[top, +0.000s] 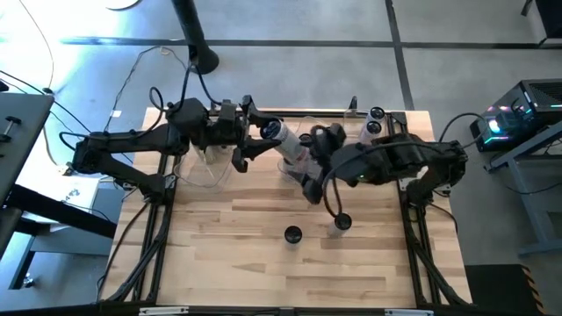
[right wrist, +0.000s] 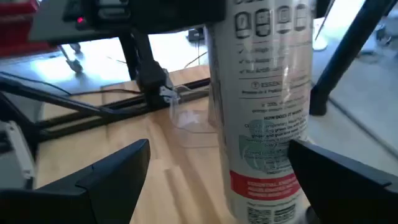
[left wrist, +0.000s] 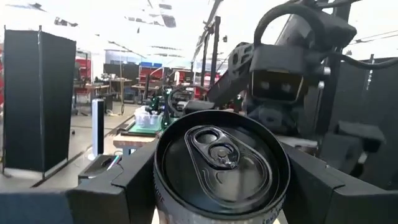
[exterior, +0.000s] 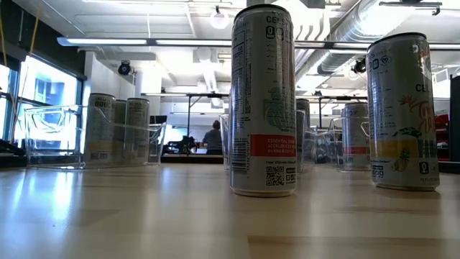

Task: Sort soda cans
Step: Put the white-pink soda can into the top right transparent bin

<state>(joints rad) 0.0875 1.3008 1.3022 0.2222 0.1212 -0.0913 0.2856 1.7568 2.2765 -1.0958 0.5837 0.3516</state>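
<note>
One soda can (top: 277,135) hangs in the air over the far middle of the table, with my left gripper (top: 261,132) shut on it. In the left wrist view its dark top with the pull tab (left wrist: 221,163) faces the camera. My right gripper (top: 305,175) stands open just right of it. In the right wrist view its fingers (right wrist: 115,177) show on either side of the can's printed side (right wrist: 264,118), and I cannot tell whether they touch it. Two more cans (top: 292,234) (top: 342,223) stand upright on the wood nearer the front. My left gripper pinches the can between its two fingers (left wrist: 121,186), on opposite sides just below the top rim (left wrist: 163,186). The fingers come level from the table's left and run along the can, whose top end faces back toward the wrist. The can is lifted clear of the table.
A clear bin (top: 209,168) sits under the left arm and holds cans (exterior: 118,129). Another clear bin (exterior: 334,137) lies toward the far right, with cans (top: 373,121) by the far right corner. The two standing cans (exterior: 262,101) (exterior: 402,111) occupy the middle front; bare wood (top: 228,263) lies at the front left.
</note>
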